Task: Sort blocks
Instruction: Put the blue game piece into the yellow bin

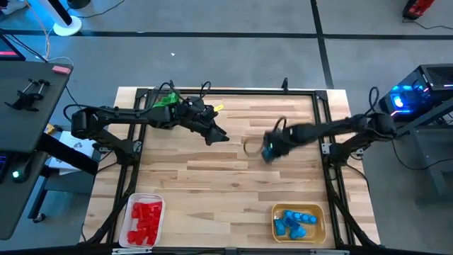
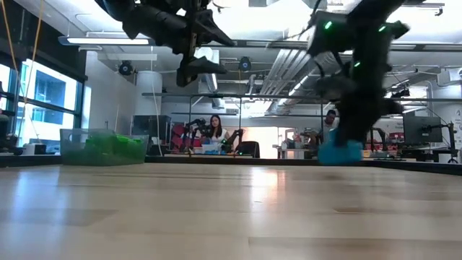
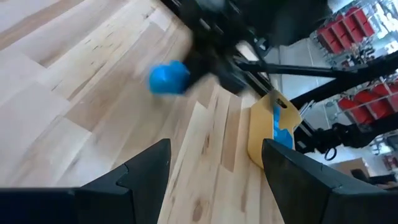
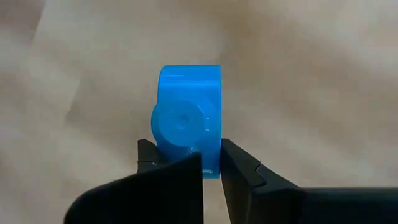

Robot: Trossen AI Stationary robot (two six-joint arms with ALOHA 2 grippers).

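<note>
Pinched between the right tool's (image 4: 211,168) 2 dark fingers, 1 blue block (image 4: 186,134) rides low over the bare desk (image 1: 212,184) mid-right, held narrow so it cannot slip. Open wood lies toward the yellow tray (image 1: 322,228) of blues at the near edge. Farther off, the left tool (image 3: 214,165) hangs wide and empty, beyond it the green tray (image 1: 164,100).

Grey floor (image 1: 233,18) crossed by dark lines is seen beyond the wooden bench (image 1: 212,177). Exposed ceiling ducts (image 2: 289,65) and strip lights (image 2: 108,41) are shown overhead. Windows (image 2: 43,94) are set in one wall. A seated person (image 2: 215,131) is visible among distant desks.
</note>
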